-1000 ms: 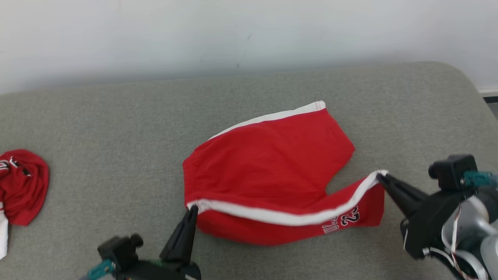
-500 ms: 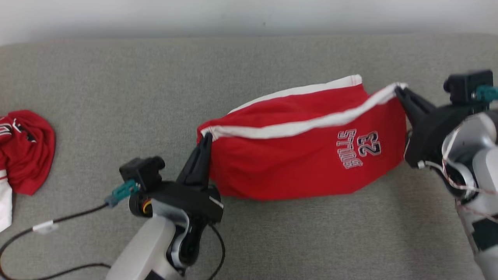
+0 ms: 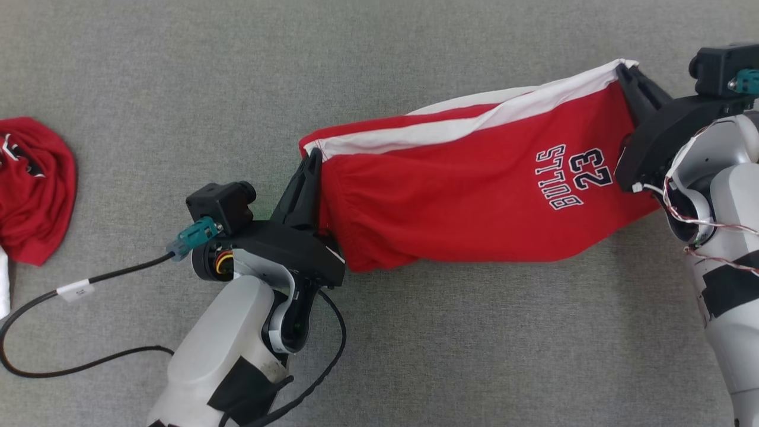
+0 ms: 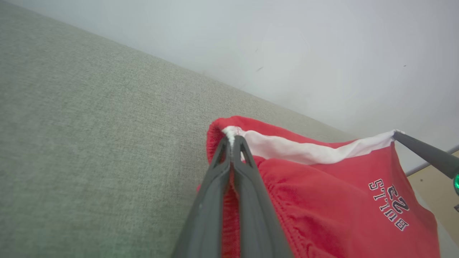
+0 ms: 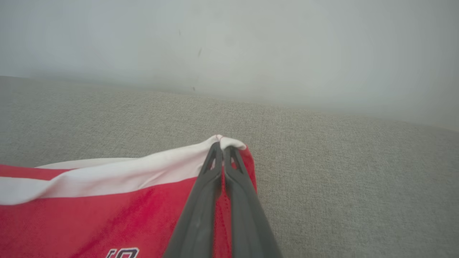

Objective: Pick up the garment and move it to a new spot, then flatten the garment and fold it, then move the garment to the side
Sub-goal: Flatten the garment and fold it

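The shorts [image 3: 474, 201] hang stretched above the cushion [image 3: 148, 77]; whether their lower edge touches it I cannot tell. The left gripper [image 3: 314, 155] is clenched on the waistband corner and the right gripper [image 3: 624, 68] on the hem corner, both at the white stripe [image 3: 450, 124]. I judge the cloth light, soft and limp, so it will likely sag and crease on the cushion, and the thicker seamed corners look the safest places to pinch.
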